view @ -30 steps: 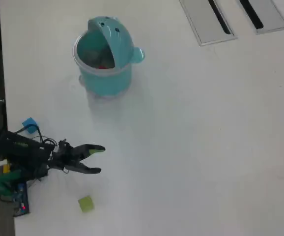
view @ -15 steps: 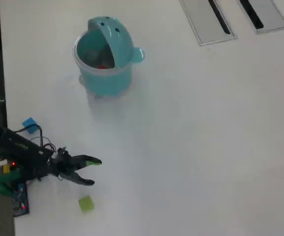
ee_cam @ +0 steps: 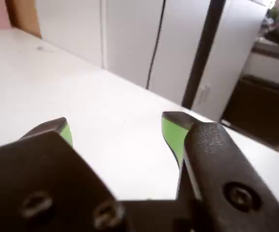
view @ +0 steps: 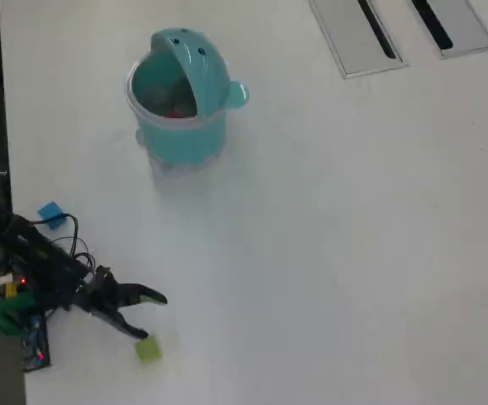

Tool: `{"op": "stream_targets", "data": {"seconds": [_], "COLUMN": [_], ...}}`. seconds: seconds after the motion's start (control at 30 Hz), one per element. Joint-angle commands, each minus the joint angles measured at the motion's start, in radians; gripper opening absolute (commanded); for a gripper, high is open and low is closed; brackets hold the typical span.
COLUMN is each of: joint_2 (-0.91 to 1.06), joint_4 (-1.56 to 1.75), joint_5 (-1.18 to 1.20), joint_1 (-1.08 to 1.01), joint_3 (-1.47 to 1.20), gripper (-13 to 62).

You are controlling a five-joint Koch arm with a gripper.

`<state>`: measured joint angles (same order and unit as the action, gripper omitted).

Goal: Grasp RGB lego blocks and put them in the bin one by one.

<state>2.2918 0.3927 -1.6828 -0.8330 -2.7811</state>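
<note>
Your gripper (view: 143, 314) has its jaws spread open and empty, low over the counter (view: 354, 253) near its lower-left corner in the overhead view, with the yellow-green block (view: 148, 349) lying just beyond the lower tip, apparently not yet between the jaws. In the wrist view the gripper (ee_cam: 116, 131) shows two green-padded tips with only bare counter between them, so swing the jaws over until the block sits centred in that gap, then drop and close squarely on its flat sides. The left edge of the counter is close behind the arm, so keep the reach outward. The teal bin (view: 180, 97) stands well apart near the top edge, lid tipped up, something red inside; the open counter between leaves a clear carry path.
</note>
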Motion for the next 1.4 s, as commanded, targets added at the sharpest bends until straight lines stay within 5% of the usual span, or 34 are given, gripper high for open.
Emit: {"op": "stream_targets", "data": {"seconds": [0.0, 0.53, 1.37], "joint_2": [0.067, 0.066, 0.041], "joint_4": [-0.081, -0.819, -1.031], "joint_5": [-0.009, 0.055, 0.055], "joint_1": [-0.023, -0.11, -0.183], "joint_3": [0.069, 0.442, 0.285], "gripper": [33.7, 33.0, 34.2]}}
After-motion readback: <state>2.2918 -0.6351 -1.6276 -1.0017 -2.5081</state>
